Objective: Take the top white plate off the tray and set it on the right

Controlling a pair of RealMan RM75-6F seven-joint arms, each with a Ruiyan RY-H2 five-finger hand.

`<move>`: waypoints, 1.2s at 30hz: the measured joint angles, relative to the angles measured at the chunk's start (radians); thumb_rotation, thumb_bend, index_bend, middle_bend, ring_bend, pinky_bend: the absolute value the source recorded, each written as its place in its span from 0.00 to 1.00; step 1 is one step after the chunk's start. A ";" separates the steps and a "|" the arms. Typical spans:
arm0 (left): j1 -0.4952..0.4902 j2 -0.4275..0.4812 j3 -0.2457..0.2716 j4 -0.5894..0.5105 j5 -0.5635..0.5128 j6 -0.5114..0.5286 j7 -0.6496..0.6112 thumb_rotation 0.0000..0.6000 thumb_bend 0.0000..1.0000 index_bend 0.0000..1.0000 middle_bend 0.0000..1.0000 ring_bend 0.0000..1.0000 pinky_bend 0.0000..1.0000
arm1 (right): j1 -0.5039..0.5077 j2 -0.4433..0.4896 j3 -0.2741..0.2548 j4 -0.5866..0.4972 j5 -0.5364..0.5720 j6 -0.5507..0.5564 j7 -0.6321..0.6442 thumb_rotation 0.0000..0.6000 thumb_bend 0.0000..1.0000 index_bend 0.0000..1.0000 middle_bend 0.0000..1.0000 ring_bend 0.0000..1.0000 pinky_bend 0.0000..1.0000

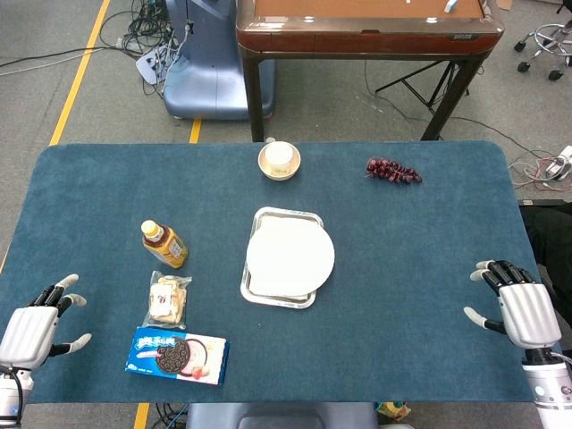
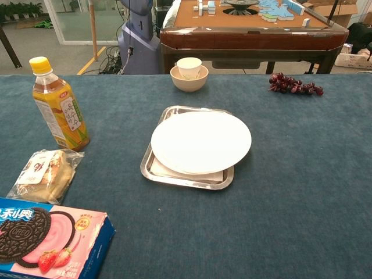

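Observation:
A round white plate (image 1: 290,255) (image 2: 201,141) lies on top of a rectangular metal tray (image 1: 264,293) (image 2: 152,170) at the middle of the blue table; what lies under it is hidden. My left hand (image 1: 36,329) hovers at the near left corner, fingers spread, holding nothing. At the near right edge my right hand (image 1: 518,307) is likewise spread and empty, well to the right of the tray. Neither hand shows in the chest view.
A tea bottle (image 1: 164,243) (image 2: 58,107), a wrapped snack (image 1: 167,299) (image 2: 46,172) and a cookie box (image 1: 177,355) (image 2: 46,241) lie left of the tray. A bowl holding a cup (image 1: 279,161) (image 2: 189,75) and grapes (image 1: 393,170) (image 2: 293,85) sit at the back.

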 measured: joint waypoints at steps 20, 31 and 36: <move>0.017 0.009 0.003 -0.010 -0.007 0.017 -0.010 1.00 0.10 0.41 0.16 0.19 0.38 | 0.057 -0.021 0.006 0.027 -0.029 -0.049 -0.023 1.00 0.18 0.48 0.32 0.24 0.33; 0.014 0.003 0.003 -0.010 -0.014 0.005 0.005 1.00 0.10 0.41 0.16 0.19 0.38 | 0.205 -0.006 0.021 0.056 -0.055 -0.234 -0.098 1.00 0.14 0.48 0.24 0.19 0.31; 0.016 0.004 0.003 -0.014 -0.013 0.007 0.008 1.00 0.10 0.41 0.16 0.19 0.38 | 0.272 -0.049 0.034 0.093 -0.059 -0.298 -0.144 1.00 0.09 0.48 0.23 0.18 0.31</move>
